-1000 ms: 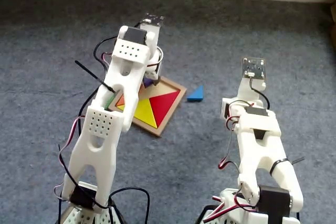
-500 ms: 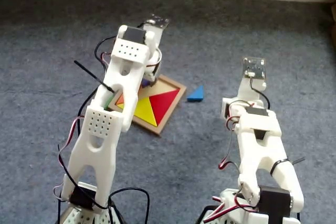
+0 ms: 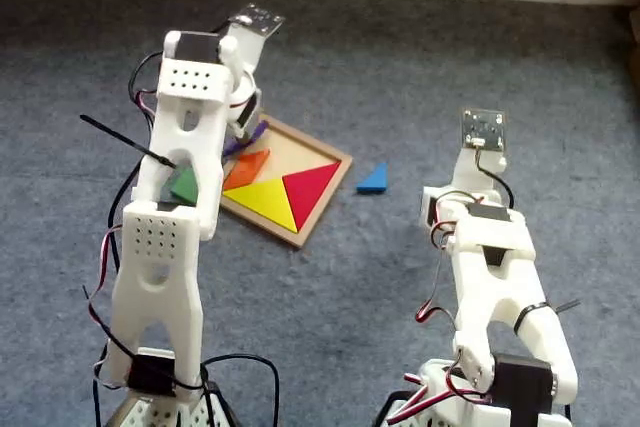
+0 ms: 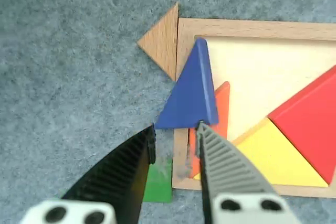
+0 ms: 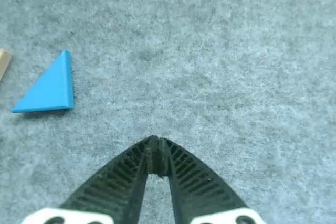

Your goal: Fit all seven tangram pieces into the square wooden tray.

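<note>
Mid-assembly, high view: within the last half second I have swung my left gripper (image 4: 177, 128) toward the upper left of the frame, uncovering the tray (image 3: 331, 153) at centre. It now hangs over the tray's upper-left edge with its jaws apart and nothing between them but carpet (image 3: 450, 67) and a glimpse of the green piece (image 4: 157, 184).

The dark blue triangle (image 4: 191, 93) sits just off the fingertips. It straddles the rim, with one corner hanging outside and the opposite side inside the tray, and it partly covers the orange piece (image 4: 224, 100). It appears shifted up and left from a second ago.

The yellow piece (image 4: 278, 156) and the red piece (image 4: 310, 124) lie flat inside, touching each other. The wood triangle (image 4: 163, 40) rests on the carpet against the tray's outer edge, and the green piece is also outside, beside the rim. The light blue triangle (image 3: 373, 179) has not moved and lies right of the tray.

My right gripper (image 5: 156, 148) holds the same spot at right of frame, jaws together over carpet.

By my reading three pieces are home. The dark blue one is perched rather than seated and will need another nudge or grip before the rest can go in.
</note>
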Controlling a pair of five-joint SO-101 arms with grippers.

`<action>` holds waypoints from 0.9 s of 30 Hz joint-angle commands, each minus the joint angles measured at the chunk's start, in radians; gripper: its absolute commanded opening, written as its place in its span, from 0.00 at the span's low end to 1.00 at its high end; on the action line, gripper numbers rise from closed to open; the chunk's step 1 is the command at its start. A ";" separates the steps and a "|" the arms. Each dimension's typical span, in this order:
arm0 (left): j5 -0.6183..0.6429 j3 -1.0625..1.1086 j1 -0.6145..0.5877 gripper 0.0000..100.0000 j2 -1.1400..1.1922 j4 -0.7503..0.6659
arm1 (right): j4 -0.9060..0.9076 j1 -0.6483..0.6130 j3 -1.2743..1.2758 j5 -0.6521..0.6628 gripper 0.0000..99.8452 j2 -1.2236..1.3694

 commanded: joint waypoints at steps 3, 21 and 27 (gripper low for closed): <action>-0.023 -0.007 0.002 0.27 -0.064 0.003 | -0.022 -0.008 -0.008 -0.003 0.01 -0.045; -0.285 -0.012 -0.168 0.24 -0.071 0.003 | -0.022 -0.008 -0.007 -0.003 0.01 -0.045; -0.634 -0.012 -0.219 0.24 -0.065 -0.002 | -0.022 -0.008 -0.007 -0.003 0.01 -0.045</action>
